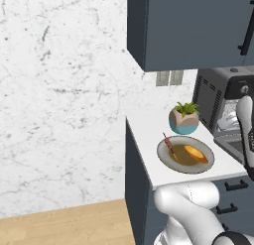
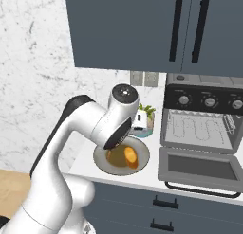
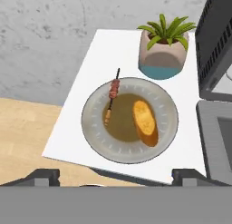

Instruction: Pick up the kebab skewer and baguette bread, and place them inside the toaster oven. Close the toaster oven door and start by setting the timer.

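The hand (image 3: 116, 177) is wide open and holds nothing, up above the plate (image 3: 97, 141). On the plate, the kebab skewer (image 3: 112, 97) lies on the left and the baguette bread (image 3: 145, 121) beside it. The plant pot (image 3: 162, 60) stands behind. The toaster oven (image 2: 203, 129) sits on the right of the counter (image 3: 104, 51), door down.

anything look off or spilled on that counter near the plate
Nothing looks spilled or damaged. The kebab skewer lies with its tip poking past the rim of the plate, the baguette bread rests inside the plate, and the potted plant stands upright. The toaster oven door hangs open.
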### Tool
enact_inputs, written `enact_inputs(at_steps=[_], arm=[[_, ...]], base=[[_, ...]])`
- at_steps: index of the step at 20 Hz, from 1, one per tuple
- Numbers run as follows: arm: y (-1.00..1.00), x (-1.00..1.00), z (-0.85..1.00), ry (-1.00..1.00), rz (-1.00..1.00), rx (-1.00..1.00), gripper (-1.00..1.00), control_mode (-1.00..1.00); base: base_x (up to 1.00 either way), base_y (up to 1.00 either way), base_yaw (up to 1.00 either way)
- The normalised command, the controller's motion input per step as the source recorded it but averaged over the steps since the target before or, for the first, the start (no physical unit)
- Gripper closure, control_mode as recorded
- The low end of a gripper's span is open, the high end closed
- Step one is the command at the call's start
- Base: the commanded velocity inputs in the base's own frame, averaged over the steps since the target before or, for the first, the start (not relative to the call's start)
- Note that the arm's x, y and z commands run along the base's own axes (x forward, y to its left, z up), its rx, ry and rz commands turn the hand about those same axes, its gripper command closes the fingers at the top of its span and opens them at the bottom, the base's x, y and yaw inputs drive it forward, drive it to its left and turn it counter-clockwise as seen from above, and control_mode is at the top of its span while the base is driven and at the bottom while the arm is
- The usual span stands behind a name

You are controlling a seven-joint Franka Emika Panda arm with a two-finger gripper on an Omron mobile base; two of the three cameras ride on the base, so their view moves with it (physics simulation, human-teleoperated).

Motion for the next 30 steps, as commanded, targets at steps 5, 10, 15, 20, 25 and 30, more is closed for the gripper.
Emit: enact_inputs(at_steps=[5, 10, 15, 20, 25, 30], arm=[[-1.0, -0.11, -0.06, -0.23, 0.03, 0.08, -1.0, -1.0], [-0.92, -0.01, -0.04, -0.27, 0.03, 0.08, -1.0, -1.0], [-0.91, 0.18, -0.07, -0.26, 0.0, 0.1, -1.0, -1.0], [-0.54, 0.51, 0.0, -0.32, 0.0, 0.05, -1.0, -1.0], [-0.06, 0.59, -0.1, -0.31, 0.0, 0.01, -1.0, -1.0], [-0.02, 0.44, -0.19, -0.16, 0.0, 0.0, -1.0, -1.0]], base=[[0.0, 0.0, 0.0], [0.0, 0.0, 0.0], [0.0, 0.0, 0.0], [0.0, 0.0, 0.0], [0.0, 0.0, 0.0], [0.0, 0.0, 0.0]])
